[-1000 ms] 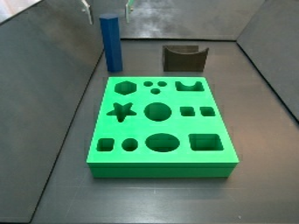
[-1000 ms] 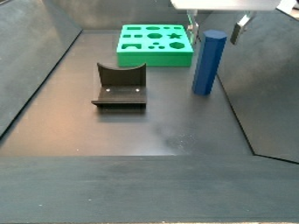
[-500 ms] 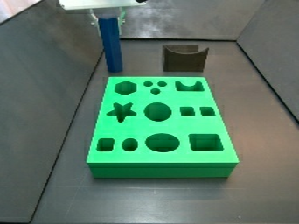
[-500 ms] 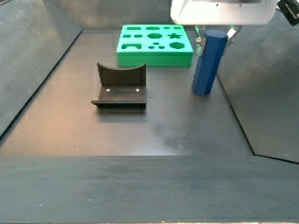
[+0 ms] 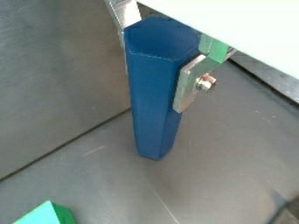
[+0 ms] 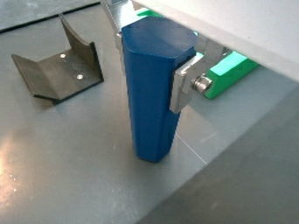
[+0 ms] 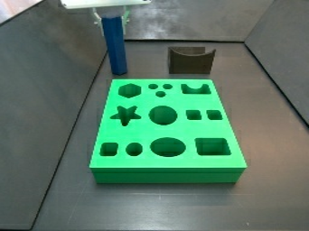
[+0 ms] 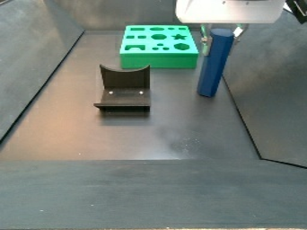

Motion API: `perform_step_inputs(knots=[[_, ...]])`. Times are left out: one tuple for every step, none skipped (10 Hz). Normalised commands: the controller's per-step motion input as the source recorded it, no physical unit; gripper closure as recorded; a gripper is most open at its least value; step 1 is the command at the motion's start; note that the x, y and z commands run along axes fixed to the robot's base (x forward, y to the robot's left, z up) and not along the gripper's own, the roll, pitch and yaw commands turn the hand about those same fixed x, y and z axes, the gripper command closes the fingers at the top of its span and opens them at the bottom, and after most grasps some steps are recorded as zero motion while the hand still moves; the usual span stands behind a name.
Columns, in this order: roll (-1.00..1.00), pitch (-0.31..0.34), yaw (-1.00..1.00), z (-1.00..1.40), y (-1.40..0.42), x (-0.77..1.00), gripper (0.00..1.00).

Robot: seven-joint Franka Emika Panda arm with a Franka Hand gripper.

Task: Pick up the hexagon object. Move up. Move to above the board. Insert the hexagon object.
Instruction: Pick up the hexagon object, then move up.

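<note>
The hexagon object [image 7: 117, 50] is a tall blue post standing upright on the dark floor beside the board's far left corner; it also shows in a side view [image 8: 213, 65]. My gripper [image 7: 112, 20] has come down over its top and also shows in a side view [image 8: 218, 34]. In both wrist views the silver fingers [image 5: 190, 80] [image 6: 184, 80] lie flat against opposite sides of the post [image 5: 158, 105] [image 6: 152, 105], with the gripper [image 5: 158, 66] [image 6: 152, 66] shut on it. The green board [image 7: 169, 173] [image 8: 156, 61] lies flat with its cutouts empty.
The dark fixture [image 7: 190, 60] stands behind the board, and shows in a side view [image 8: 122, 90] and a wrist view [image 6: 59, 66]. Sloping grey walls close the floor in on both sides. A green edge of the board [image 6: 230, 66] shows behind the post.
The gripper has come down from above the frame onto the top of the blue post. Over the last half second it has hardly moved. The post stands where it stood.
</note>
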Motion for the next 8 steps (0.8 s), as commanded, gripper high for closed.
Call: perform_step_inputs(knots=[[0.0, 0.0, 0.0, 0.0, 0.0, 0.0, 1.0], [0.0, 0.0, 0.0, 0.0, 0.0, 0.0, 1.0], [0.0, 0.0, 0.0, 0.0, 0.0, 0.0, 1.0], [0.0, 0.0, 0.0, 0.83, 0.0, 0.0, 1.0], [0.0, 0.01, 0.0, 0.79, -0.03, -0.01, 1.0], [-0.02, 0.026, 0.0, 0.62, -0.03, -0.02, 1.0], [-0.02, 0.029, 0.0, 0.53, -0.03, -0.02, 1.0], [-0.03, 0.041, 0.0, 0.34, -0.02, -0.01, 1.0]])
